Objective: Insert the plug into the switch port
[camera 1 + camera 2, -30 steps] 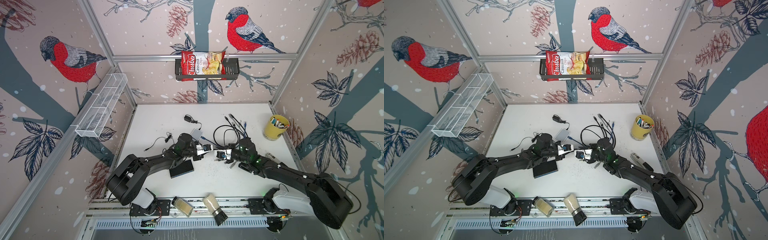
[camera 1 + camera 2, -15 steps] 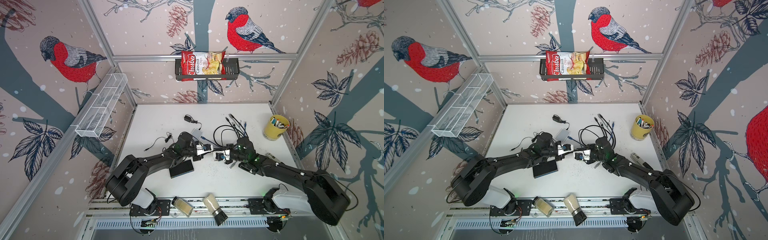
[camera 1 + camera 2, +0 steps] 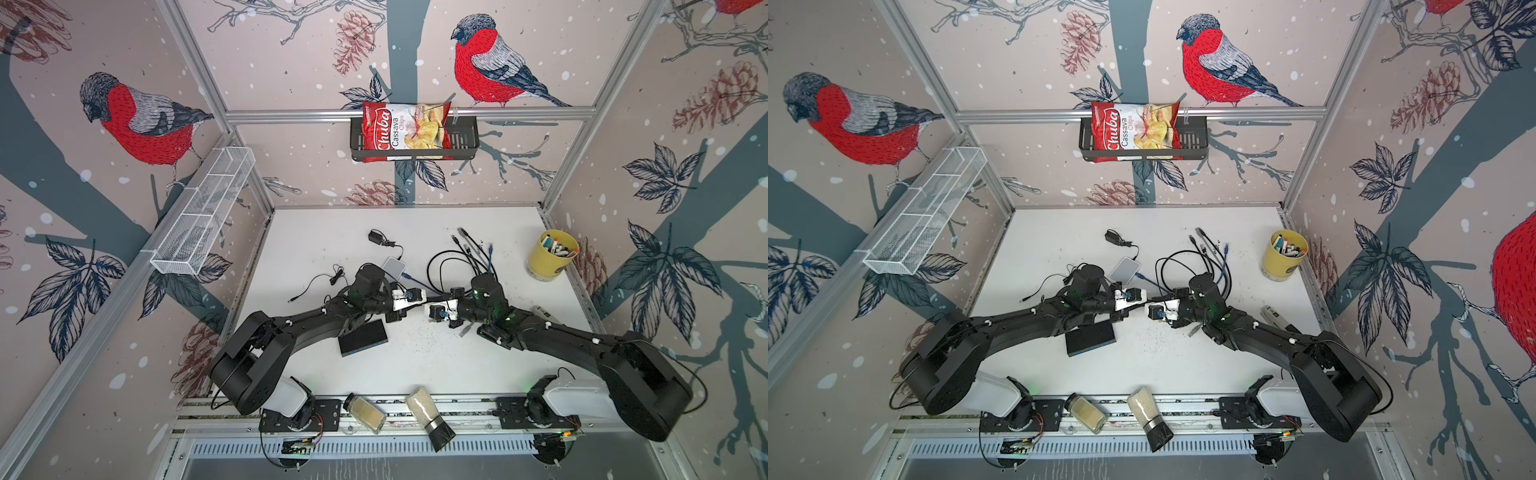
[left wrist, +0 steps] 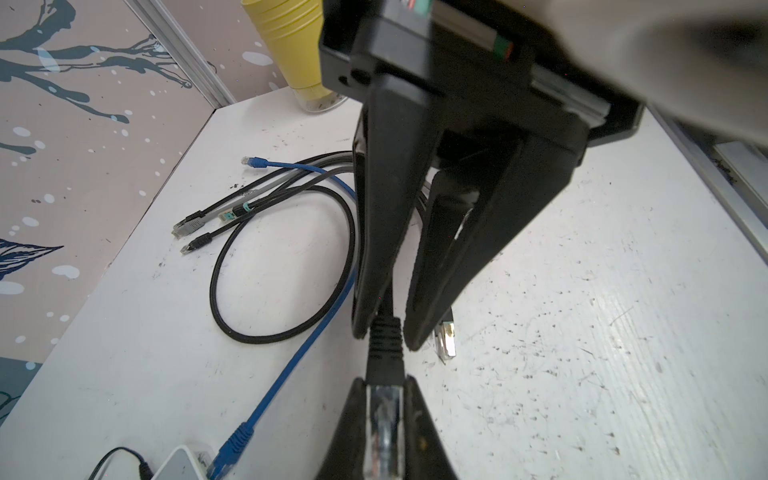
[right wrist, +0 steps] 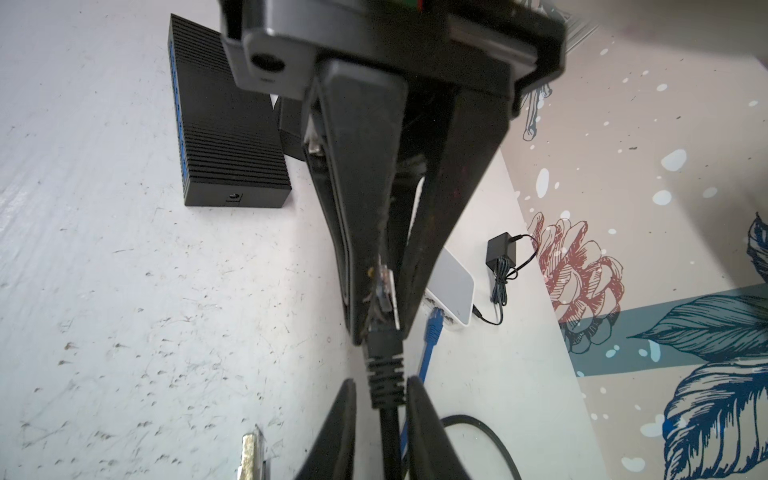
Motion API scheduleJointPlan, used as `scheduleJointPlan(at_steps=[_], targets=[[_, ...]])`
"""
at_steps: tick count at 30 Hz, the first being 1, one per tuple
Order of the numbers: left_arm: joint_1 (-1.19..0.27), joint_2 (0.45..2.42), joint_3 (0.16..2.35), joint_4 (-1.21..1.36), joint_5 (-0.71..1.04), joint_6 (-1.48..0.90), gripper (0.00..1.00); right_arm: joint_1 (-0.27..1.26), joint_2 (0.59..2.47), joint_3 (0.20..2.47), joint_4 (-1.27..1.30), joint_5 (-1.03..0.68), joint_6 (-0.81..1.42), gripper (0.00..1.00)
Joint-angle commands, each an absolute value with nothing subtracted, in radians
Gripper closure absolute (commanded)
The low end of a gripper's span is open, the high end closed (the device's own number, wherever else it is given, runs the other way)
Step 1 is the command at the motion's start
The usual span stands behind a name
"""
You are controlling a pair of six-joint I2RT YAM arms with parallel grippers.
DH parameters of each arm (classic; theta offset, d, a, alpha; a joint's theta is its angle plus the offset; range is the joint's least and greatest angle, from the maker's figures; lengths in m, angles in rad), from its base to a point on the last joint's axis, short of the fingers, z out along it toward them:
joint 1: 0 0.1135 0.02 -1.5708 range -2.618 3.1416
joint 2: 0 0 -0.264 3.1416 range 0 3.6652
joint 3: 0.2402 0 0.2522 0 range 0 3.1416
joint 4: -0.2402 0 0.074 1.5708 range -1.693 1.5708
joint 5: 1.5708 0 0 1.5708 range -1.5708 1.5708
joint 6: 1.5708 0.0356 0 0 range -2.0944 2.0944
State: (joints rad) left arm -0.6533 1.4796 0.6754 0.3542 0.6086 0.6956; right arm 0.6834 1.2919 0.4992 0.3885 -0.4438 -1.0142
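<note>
Centrally, left pincer (image 5: 376,322) tight on plug (image 4: 384,411), right pincer (image 4: 384,340) loose around cable (image 5: 385,370); switch (image 5: 224,137) near, table (image 4: 582,332) edges far.

Open tabletop (image 3: 436,361) front centre, cables (image 3: 471,249) crowd back right, switch (image 3: 363,337) mid-left

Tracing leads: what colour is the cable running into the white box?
Blue; the cable shows best in the right wrist view.
</note>
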Motion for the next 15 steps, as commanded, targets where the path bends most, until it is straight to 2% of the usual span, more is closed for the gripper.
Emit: scheduleJointPlan(at_steps=[1, 5, 10, 12, 13, 15], targets=[[-0.653, 1.477, 0.686, 0.352, 0.638, 0.692, 0.91, 0.686, 1.288, 0.5, 0.433, -0.468, -0.995, 0.77], [-0.653, 1.478, 0.688, 0.351, 0.638, 0.69, 0.91, 0.686, 1.282, 0.501, 0.438, -0.479, -0.995, 0.84], [-0.653, 1.473, 0.686, 0.363, 0.634, 0.685, 0.9, 0.686, 1.29, 0.506, 0.421, -0.48, -1.002, 0.98], [-0.652, 1.473, 0.681, 0.379, 0.62, 0.672, 0.88, 0.686, 1.294, 0.505, 0.422, -0.475, -0.999, 0.99], [-0.652, 1.473, 0.68, 0.394, 0.605, 0.657, 0.81, 0.685, 1.297, 0.505, 0.423, -0.468, -0.996, 1.0], [-0.652, 1.476, 0.669, 0.441, 0.552, 0.603, 0.53, 0.684, 1.306, 0.505, 0.431, -0.448, -0.983, 1.0]])
